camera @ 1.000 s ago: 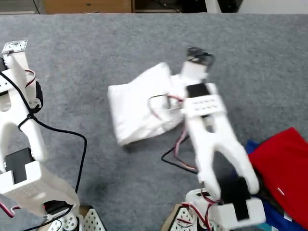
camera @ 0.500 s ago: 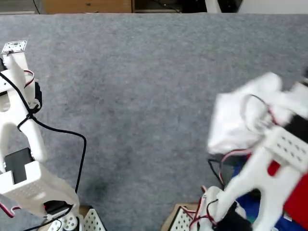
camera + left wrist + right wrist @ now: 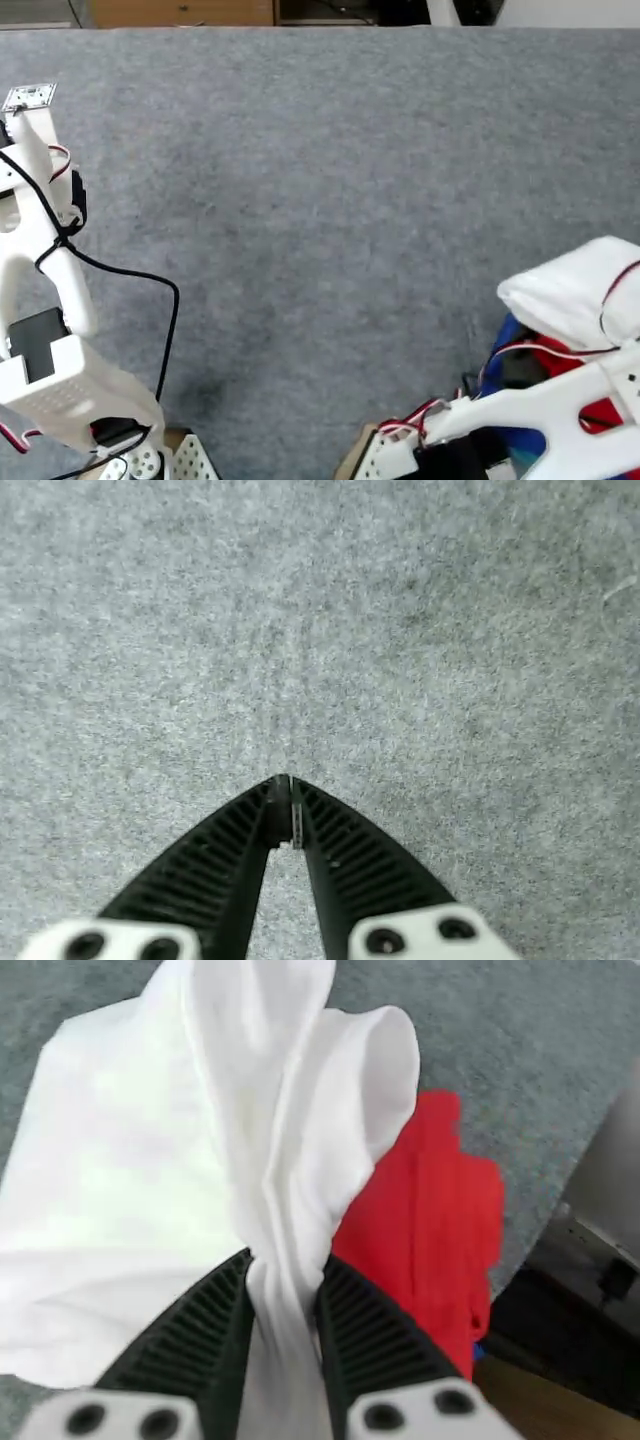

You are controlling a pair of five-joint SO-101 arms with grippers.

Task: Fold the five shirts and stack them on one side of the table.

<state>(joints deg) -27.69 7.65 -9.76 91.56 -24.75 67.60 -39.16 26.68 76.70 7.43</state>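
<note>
- Grey carpeted worktop (image 3: 330,180), wide open across the middle and upper part of the high view; wooden furniture (image 3: 180,12) just past its far edge.
- At the lower right of the high view, cut off by the frame edge: white shirt (image 3: 575,295), bunched over a red shirt (image 3: 430,1210) and a blue shirt (image 3: 505,335), both mostly hidden; touching or not, hard to tell.
- Right jaws pinching a fold of the white shirt; right arm (image 3: 540,405) partly out of frame.
- Left jaws pressed together over bare worktop; left arm (image 3: 45,250) along the left edge.
</note>
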